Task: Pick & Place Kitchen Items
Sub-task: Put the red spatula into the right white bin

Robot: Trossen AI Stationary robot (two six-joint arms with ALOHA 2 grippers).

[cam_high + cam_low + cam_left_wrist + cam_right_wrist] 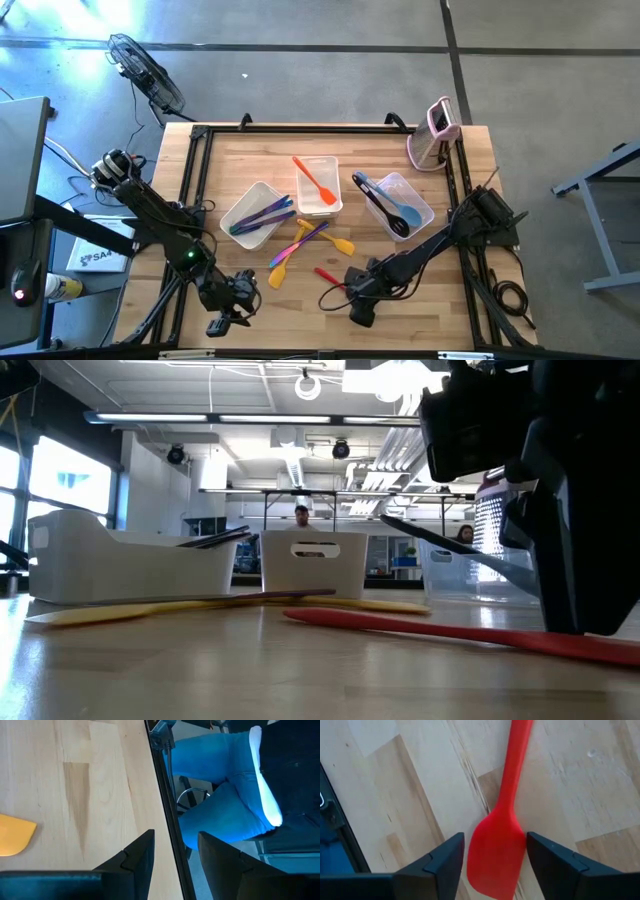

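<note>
A red spatula (333, 279) lies flat on the wooden table near its front edge. My right gripper (495, 845) hangs over the spatula's blade (495, 852), pointing steeply down. Its fingers are open, one on either side of the blade. In the low view the spatula (450, 632) rests along the tabletop. Yellow, purple and pink utensils (305, 242) lie loose at mid-table, and an orange-yellow spatula (280, 272) lies nearer. My left gripper (176, 837) waits open over the near-left table edge, holding nothing. My right gripper straddles the red spatula's blade from above. A thin strip of table shows between one finger (451, 855) and the blade. The other finger (540, 855) stands right at the blade's edge (522, 840); I cannot tell whether it touches. The spatula lies flat on the table.
Three tubs stand across mid-table: the left tub (255, 213) with purple and blue utensils, the middle tub (318, 185) with an orange spatula, the right tub (402, 205) with blue and black ones. A pink-and-white gadget (437, 135) stands far right. A person's legs (225, 795) are beyond the near edge.
</note>
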